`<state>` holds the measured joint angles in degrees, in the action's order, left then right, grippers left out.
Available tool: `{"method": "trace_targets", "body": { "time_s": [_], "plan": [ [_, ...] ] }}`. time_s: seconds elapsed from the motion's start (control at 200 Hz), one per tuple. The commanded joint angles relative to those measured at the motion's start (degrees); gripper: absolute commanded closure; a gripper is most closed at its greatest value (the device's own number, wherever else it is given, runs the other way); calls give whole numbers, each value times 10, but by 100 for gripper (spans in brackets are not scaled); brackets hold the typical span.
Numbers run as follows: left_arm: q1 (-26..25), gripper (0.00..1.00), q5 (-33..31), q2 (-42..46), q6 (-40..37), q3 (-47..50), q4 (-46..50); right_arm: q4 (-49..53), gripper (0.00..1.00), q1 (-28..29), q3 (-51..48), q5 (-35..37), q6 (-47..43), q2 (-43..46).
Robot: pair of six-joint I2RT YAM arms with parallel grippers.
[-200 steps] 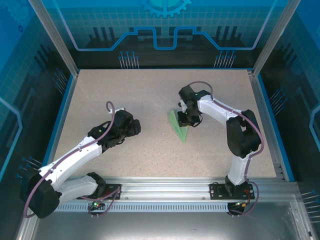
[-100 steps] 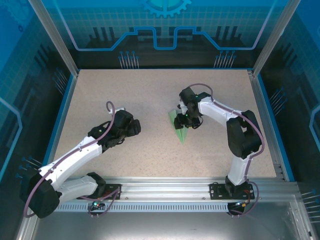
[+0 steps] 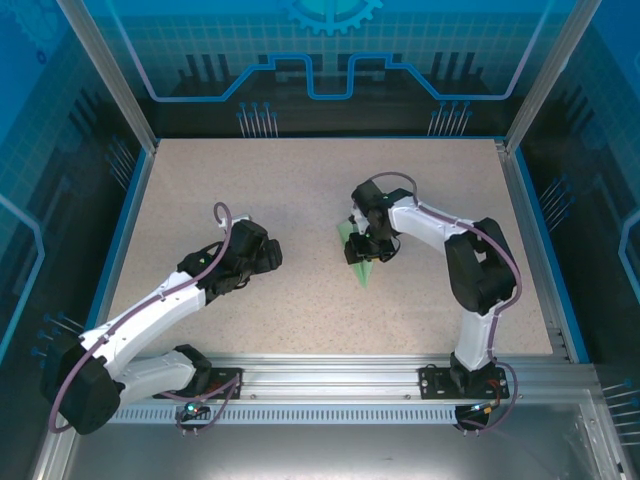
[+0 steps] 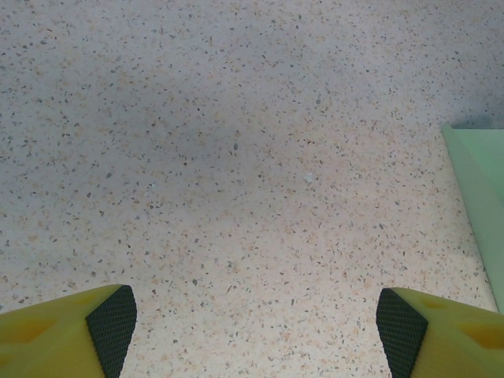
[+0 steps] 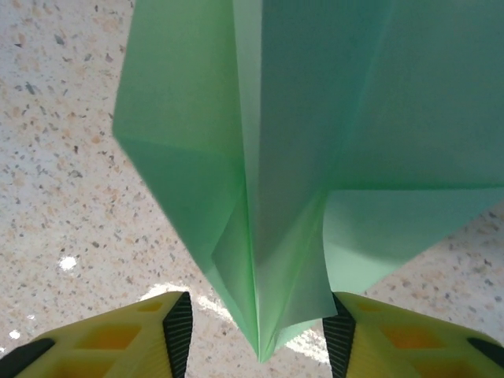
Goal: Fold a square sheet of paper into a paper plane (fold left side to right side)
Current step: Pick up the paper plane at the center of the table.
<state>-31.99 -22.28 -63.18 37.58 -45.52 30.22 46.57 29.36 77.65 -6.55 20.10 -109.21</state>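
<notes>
On the speckled beige table, right of centre, sits one pale green paper plane, its folded end between the parted, unclenched fingers of the right gripper. The left gripper, the second of two, hangs spread wide over tabletop left of the plane. Blue translucent panels wall the table.

bright even light, soft faint shadows

No legible text or markings.
</notes>
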Motion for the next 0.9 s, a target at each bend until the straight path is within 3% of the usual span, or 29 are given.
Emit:
{"method": "trace_targets", "body": {
  "time_s": [0.0,0.695,0.895],
  "plan": [
    [4,16,-3,-6,5,-13,8,5,53,10,20,-1,-2,-16],
    [4,16,-2,-9,0,-16,9,37,69,39,71,57,16,-84],
    [4,16,0,2,-5,-16,8,48,80,39,73,81,35,-89]
  ]
}}
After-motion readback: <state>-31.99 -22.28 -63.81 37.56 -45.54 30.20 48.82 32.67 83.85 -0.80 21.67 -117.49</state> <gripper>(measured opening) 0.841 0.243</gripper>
